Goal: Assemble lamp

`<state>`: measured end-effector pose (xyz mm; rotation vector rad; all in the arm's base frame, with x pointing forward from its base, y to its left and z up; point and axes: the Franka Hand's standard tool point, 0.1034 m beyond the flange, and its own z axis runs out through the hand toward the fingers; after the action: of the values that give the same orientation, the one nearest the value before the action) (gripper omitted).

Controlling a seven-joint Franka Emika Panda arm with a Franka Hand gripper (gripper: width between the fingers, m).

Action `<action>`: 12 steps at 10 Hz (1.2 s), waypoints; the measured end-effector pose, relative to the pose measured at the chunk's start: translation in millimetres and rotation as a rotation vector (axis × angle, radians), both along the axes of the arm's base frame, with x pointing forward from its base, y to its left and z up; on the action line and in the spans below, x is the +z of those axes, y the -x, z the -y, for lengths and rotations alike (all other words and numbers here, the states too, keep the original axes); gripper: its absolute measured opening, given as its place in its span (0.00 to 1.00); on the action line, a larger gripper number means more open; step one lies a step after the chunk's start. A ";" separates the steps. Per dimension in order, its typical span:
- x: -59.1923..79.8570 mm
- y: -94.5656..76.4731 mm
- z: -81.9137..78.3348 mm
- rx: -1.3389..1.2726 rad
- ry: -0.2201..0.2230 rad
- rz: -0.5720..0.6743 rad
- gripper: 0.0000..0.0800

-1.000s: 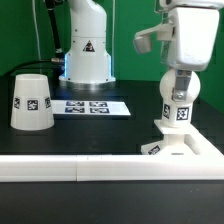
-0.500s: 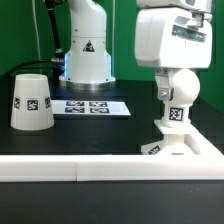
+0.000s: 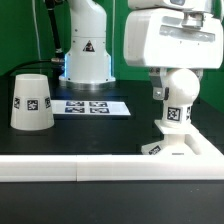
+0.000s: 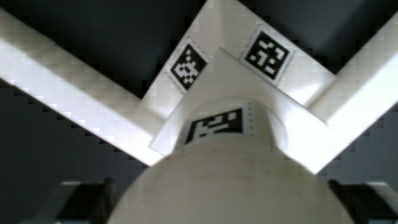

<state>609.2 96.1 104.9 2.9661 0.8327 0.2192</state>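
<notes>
The pincer is over the bulb standing on the base and straddles its ball; whether clamped, I cannot tell. Likely seating the bulb; shade waits.

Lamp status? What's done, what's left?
Done: bulb stands upright on the base. In hand: gripper sits over the bulb, jaws either side; grip unclear. Left: shade rests apart on the table, mouth down, not yet on the bulb.

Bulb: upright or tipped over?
Upright. The bulb stands vertical, ball on top, neck down on the base.
</notes>
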 end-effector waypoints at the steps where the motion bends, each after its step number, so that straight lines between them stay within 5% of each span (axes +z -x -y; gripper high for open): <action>1: 0.0 0.0 -0.1 -0.068 -0.011 0.001 0.72; 12: 1.1 -0.1 1.5 -0.822 -0.134 0.000 0.72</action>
<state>609.2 94.6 106.0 3.1212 -0.4470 0.2278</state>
